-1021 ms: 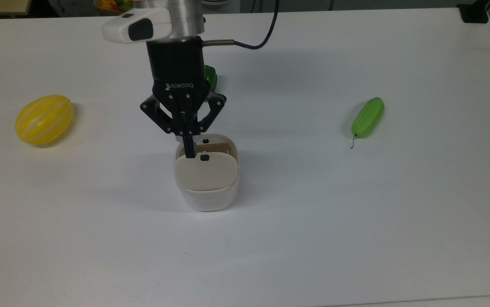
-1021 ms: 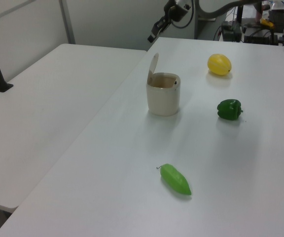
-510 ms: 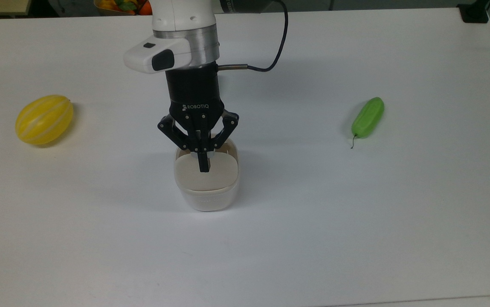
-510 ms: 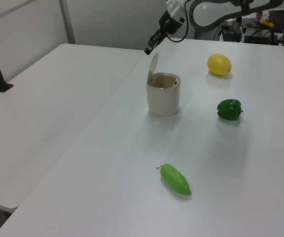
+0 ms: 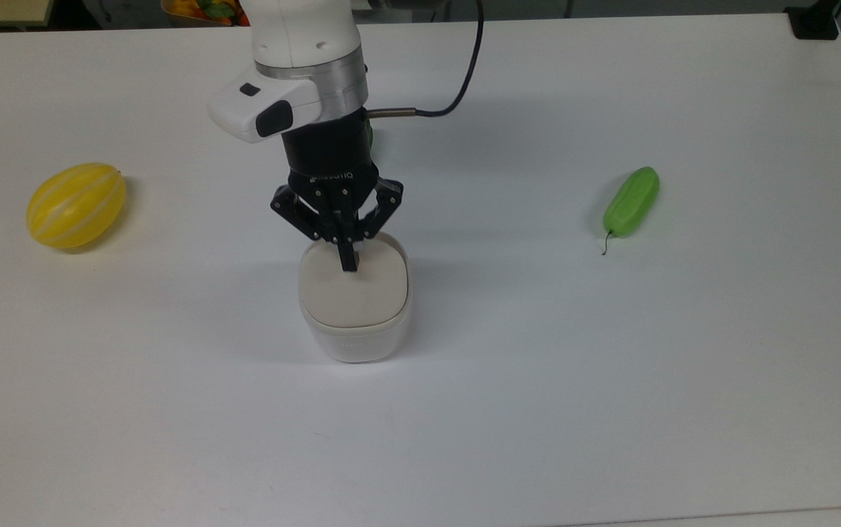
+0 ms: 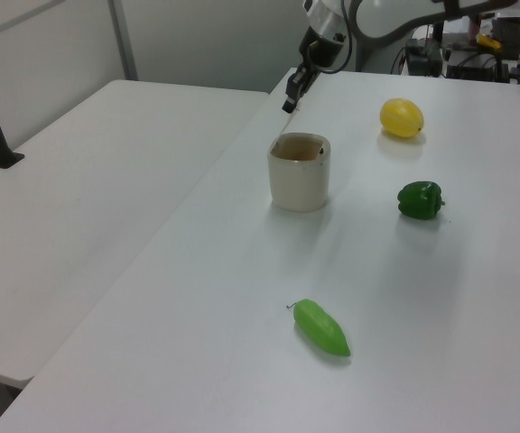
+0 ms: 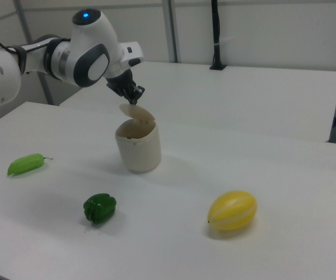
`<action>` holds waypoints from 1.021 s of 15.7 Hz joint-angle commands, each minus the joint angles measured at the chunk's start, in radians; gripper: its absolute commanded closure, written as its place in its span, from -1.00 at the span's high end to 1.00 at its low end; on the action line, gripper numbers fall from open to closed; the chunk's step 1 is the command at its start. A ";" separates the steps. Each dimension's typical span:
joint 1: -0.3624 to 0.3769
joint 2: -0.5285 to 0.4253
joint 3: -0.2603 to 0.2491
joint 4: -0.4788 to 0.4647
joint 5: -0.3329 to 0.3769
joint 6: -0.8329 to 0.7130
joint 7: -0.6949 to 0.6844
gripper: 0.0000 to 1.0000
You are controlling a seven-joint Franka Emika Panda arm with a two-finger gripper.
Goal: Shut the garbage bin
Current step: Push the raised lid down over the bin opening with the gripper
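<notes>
The gripper (image 5: 348, 265), fingers pinched together on nothing, presses its tips on the beige lid (image 7: 137, 113) of the garbage bin (image 7: 137, 146) directly beneath it. The lid seems partly lowered, tilted rather than flat. A green bell pepper (image 7: 100, 209) lies nearby.

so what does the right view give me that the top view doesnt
Right view: the bin from the side, so the lid is seen tilted up with a gap over the rim, plus the whole green pepper.
Top view: the lid's flat face from above, the shut gripper with its tip on the lid near the top view's upper edge of it, and the black cable.
Both: bin, lid, gripper, yellow melon, long green vegetable and white table.
</notes>
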 commanded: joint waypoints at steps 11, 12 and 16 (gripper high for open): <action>-0.024 0.016 -0.003 -0.056 -0.018 -0.178 -0.025 -1.00; -0.024 0.019 -0.003 -0.057 -0.018 -0.177 -0.024 -1.00; -0.024 0.042 -0.003 -0.057 -0.018 -0.175 -0.024 -1.00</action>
